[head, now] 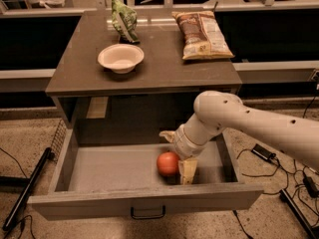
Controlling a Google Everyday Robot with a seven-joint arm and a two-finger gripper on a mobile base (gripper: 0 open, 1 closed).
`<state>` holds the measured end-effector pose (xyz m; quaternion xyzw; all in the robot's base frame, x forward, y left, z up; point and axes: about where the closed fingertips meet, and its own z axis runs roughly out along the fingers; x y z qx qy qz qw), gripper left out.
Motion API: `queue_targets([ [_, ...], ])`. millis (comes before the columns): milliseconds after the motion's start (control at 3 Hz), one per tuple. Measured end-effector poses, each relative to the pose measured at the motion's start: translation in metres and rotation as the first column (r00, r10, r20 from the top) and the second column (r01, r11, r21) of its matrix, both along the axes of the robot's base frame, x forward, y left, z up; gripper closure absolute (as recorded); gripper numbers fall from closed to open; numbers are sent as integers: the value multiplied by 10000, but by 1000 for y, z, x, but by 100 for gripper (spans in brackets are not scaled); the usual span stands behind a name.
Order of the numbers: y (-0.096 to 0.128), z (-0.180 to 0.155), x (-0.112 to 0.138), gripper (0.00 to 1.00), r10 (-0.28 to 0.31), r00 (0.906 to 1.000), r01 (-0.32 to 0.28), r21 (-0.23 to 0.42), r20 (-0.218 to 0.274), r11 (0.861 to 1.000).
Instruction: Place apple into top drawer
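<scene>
On the grey floor of the open drawer [109,166], right of its middle and near the front panel, lies the apple [168,163]. The gripper [178,156] is down inside the drawer, just right of the apple and up against it on that side. It is open and has let go of the apple. From the apple's right the white arm [249,121] rises over the drawer's side wall and runs off to the right edge. Below the apple, on the front panel, sits a dark handle [147,213]. Above the apple, on the cabinet top [164,66], are a white bowl [120,57] up and left, a green bag [123,20] further back, and a chip bag [202,34] up and right, all well apart from the apple.
</scene>
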<state>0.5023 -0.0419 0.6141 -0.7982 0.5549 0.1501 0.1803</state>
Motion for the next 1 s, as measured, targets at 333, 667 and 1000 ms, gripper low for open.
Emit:
queue_targets([
  [333,-1,14,-3,0,61,9997,-71,432,244,9990],
  [667,-9,49,-11,0,-247,9978,198,799,615,9966],
  [1000,-29,103,-25,0,-598,9906,402,1564,1228,9869],
])
